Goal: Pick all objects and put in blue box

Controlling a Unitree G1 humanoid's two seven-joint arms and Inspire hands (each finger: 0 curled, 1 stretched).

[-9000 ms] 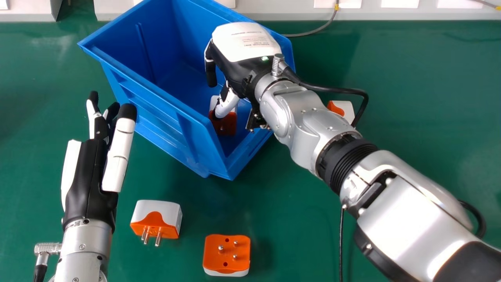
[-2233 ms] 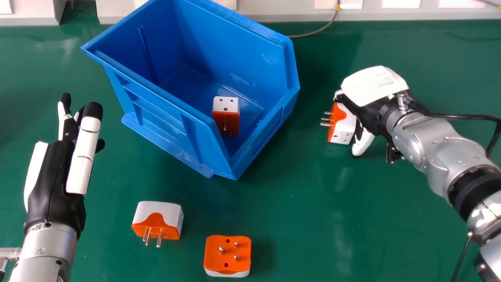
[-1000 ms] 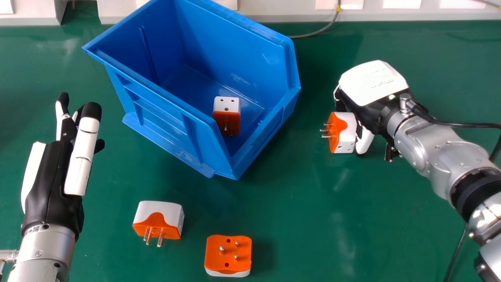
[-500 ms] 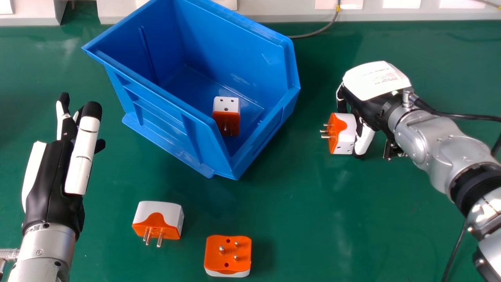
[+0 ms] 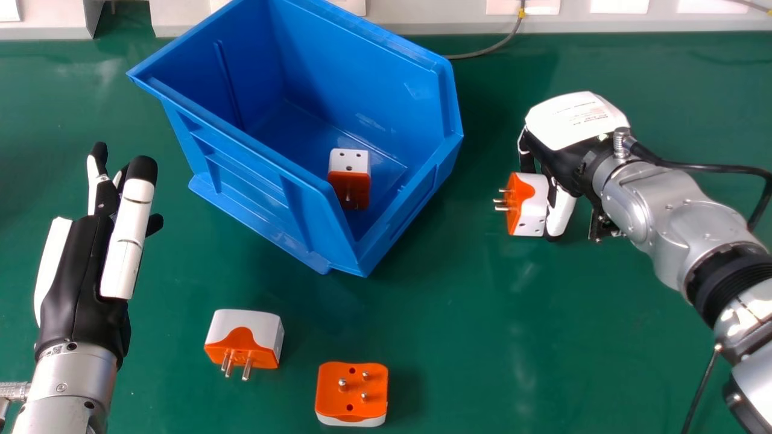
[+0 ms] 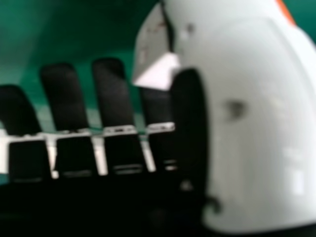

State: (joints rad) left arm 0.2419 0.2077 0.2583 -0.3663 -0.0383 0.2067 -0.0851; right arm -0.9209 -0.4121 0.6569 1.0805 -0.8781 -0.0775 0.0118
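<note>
The adapter I was working on (image 5: 534, 211) sat close against my right hand (image 5: 558, 147), on its left side by the thumb (image 5: 560, 214), prongs pointing away from the hand. My fingers looked fairly straight and loosely set about it, with no firm grip that I could make out. I judged the step to be the pick-up: the next move called for thumb and fingers to close squarely on the white body, then a lift high enough to clear the rim, and a carry leftward. A one-sided pinch might have turned it or let it slip. To the left of that hand, well apart, stood the blue box (image 5: 362, 66), with one adapter (image 5: 349, 178) inside. Left of my right hand and nearer my body lay two more for later, a prongs-up adapter (image 5: 351, 392) and, farther left, a side-lying adapter (image 5: 244, 337). My left hand (image 5: 78, 265) was at the head view's left, fingers extended. As for writing, the back of my right hand bore a printed label (image 5: 579, 117), too small to make out; I saw no legible brand on the adapters.
</note>
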